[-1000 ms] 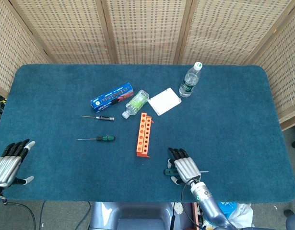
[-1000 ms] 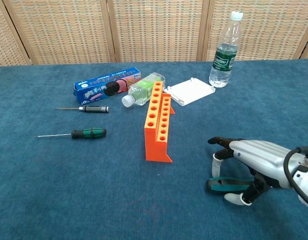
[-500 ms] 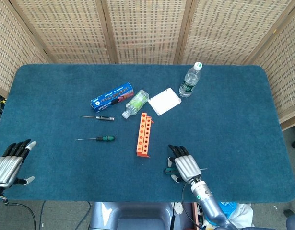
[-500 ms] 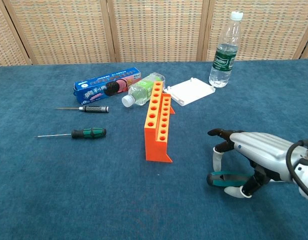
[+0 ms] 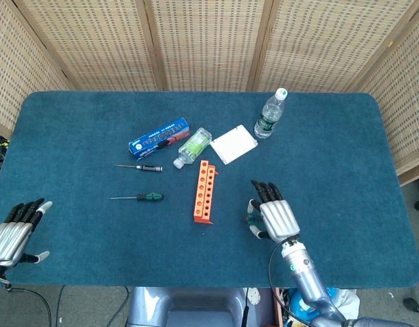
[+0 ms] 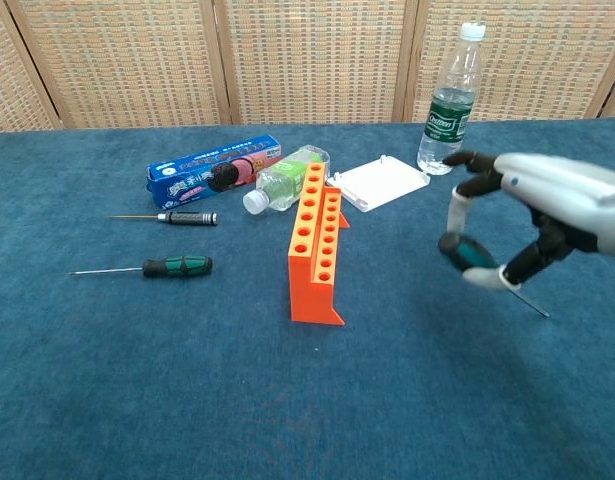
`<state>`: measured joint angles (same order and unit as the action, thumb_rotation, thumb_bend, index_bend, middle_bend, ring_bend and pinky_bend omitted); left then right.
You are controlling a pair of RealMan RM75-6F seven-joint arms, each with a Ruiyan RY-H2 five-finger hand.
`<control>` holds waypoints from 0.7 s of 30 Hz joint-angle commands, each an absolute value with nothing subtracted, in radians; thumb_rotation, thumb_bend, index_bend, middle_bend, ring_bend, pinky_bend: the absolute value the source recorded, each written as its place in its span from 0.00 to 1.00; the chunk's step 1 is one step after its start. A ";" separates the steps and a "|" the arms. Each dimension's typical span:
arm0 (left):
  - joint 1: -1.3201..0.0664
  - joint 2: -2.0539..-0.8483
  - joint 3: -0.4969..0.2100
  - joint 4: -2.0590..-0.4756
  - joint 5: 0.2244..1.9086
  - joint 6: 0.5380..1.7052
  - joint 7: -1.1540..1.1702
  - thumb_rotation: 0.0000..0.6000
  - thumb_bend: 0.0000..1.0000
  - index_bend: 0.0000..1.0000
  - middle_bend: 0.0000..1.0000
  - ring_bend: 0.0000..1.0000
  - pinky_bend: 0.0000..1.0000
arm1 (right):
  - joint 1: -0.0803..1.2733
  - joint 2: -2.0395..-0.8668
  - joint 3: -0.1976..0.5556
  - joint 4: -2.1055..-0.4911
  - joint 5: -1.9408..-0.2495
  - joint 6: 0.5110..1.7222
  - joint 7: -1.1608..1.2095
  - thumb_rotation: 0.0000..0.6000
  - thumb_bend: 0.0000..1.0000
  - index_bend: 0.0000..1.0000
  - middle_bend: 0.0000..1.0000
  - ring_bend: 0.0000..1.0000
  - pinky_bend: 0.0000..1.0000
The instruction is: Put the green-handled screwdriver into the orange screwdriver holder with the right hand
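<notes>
Right robot hand (image 6: 532, 215): raised above the surface, pinching the green-handled screwdriver (image 6: 465, 252) between thumb and fingers; other fingers stretched out, clear of it. Wrist runs off the right edge of the chest view.
Screwdriver: handle end points toward the holder, thin shaft sticks out below the hand, down and to the right. In the head view only a sliver of green shows at the hand's left side (image 5: 253, 219); the rest is hidden under the palm.
Orange screwdriver holder (image 6: 318, 242): upright on the surface, two rows of round holes on top, none filled. Left of the right robot hand, apart from it.
Left robot hand (image 5: 13, 231): at the near left corner of the surface, fingers spread, holding nothing; seen in the head view only, forearm cut off.
Open room: bare blue surface (image 5: 332, 163) between holder and hand, and to the right edge.
Other items: second green-handled screwdriver (image 6: 147, 267) and a black-handled one (image 6: 169, 217) lie left of the holder.
Behind the holder: blue box (image 6: 214, 171), print too small to read; small bottle (image 6: 279, 181) on its side; white box (image 6: 380, 182).
Upright water bottle (image 6: 449, 100): green label, writing illegible.
</notes>
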<state>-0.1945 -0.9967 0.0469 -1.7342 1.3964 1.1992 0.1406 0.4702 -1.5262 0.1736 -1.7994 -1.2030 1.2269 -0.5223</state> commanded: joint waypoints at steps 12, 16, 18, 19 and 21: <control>-0.199 -1.004 0.050 -1.735 1.395 1.192 0.157 1.00 0.05 0.03 0.00 0.00 0.00 | 0.502 -1.386 0.303 -1.943 -1.113 1.269 -0.552 1.00 0.27 0.60 0.00 0.00 0.00; -0.199 -1.004 0.050 -1.736 1.396 1.193 0.157 1.00 0.05 0.03 0.00 0.00 0.00 | 0.514 -1.363 0.317 -1.969 -1.091 1.277 -0.568 1.00 0.27 0.60 0.00 0.00 0.00; -0.199 -1.005 0.051 -1.736 1.397 1.193 0.158 1.00 0.05 0.03 0.00 0.00 0.00 | 0.520 -1.354 0.321 -1.981 -1.084 1.278 -0.573 1.00 0.27 0.60 0.00 0.00 0.00; -0.199 -1.005 0.051 -1.736 1.397 1.193 0.158 1.00 0.05 0.03 0.00 0.00 0.00 | 0.523 -1.350 0.323 -1.986 -1.081 1.279 -0.576 1.00 0.27 0.60 0.00 0.00 0.00; -0.199 -1.005 0.051 -1.736 1.397 1.193 0.159 1.00 0.05 0.03 0.00 0.00 0.00 | 0.532 -1.343 0.329 -1.998 -1.075 1.283 -0.587 1.00 0.27 0.60 0.00 0.00 0.00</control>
